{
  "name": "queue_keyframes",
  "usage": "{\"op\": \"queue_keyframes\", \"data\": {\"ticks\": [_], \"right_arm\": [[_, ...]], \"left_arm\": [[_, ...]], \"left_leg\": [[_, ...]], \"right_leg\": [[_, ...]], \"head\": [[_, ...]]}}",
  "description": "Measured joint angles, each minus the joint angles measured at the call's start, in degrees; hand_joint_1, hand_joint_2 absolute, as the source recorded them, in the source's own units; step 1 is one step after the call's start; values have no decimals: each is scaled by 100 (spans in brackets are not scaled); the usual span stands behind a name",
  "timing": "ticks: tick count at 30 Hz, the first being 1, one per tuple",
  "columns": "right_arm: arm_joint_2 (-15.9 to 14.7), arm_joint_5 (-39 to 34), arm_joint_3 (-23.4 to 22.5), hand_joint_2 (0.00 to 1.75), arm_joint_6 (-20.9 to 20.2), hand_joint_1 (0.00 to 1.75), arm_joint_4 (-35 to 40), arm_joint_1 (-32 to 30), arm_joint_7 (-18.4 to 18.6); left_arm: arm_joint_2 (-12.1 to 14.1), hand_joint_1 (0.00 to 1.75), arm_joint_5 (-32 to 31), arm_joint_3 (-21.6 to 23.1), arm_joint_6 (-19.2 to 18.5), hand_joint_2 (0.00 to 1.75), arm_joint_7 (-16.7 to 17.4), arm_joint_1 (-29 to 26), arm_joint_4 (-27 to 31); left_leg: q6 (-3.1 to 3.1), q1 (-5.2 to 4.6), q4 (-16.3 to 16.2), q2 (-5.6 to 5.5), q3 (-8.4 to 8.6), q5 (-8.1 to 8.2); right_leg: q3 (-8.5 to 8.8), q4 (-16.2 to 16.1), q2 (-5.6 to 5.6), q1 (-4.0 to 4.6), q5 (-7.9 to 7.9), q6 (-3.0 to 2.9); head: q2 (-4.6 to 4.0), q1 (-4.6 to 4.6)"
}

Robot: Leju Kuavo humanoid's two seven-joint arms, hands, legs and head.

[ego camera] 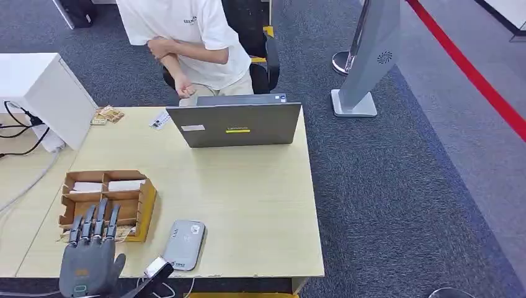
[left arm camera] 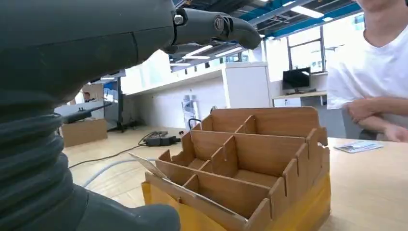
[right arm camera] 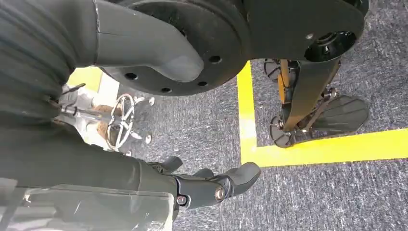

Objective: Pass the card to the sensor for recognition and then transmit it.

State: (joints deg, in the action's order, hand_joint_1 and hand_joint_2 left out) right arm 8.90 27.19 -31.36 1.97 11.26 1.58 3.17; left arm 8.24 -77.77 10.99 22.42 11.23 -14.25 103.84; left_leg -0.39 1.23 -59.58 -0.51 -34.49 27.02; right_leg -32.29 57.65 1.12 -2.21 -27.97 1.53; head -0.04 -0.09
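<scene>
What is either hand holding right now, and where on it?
Nothing. The left hand hovers open just short of the card box; the right hand hangs empty over the floor.

Legible text "Lenovo" on laptop [ego camera: 234, 126]

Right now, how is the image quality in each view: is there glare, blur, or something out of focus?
Head view: even light, soft shadows, the left hand and card reader sharp. Left wrist view: bright windows wash out behind the person; the near hand is blurred, the wooden box clear. Right wrist view: the right hand is dim, the carpet soft.
</scene>
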Motion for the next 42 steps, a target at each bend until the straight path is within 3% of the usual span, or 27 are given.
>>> {"op": "queue_keyframes", "data": {"ticks": [24, 42], "right_arm": [[0, 249, -9, 175, -7, 0, 11, 3, 17], [0, 418, -9, 175, -83, 0, 13, 7, 33]], "left_arm": [[-278, 0, 39, -570, 48, 175, -116, 88, -315], [-396, 0, -219, -592, -13, 175, -170, 561, -912]], "left_leg": [[0, 0, 0, -2, 1, 0], [0, 0, -1, -2, 1, -1]], "right_leg": [[0, 0, -2, 0, 0, 0], [0, 0, -3, 0, 0, 0]], "head": [[0, 0], [0, 0]]}}
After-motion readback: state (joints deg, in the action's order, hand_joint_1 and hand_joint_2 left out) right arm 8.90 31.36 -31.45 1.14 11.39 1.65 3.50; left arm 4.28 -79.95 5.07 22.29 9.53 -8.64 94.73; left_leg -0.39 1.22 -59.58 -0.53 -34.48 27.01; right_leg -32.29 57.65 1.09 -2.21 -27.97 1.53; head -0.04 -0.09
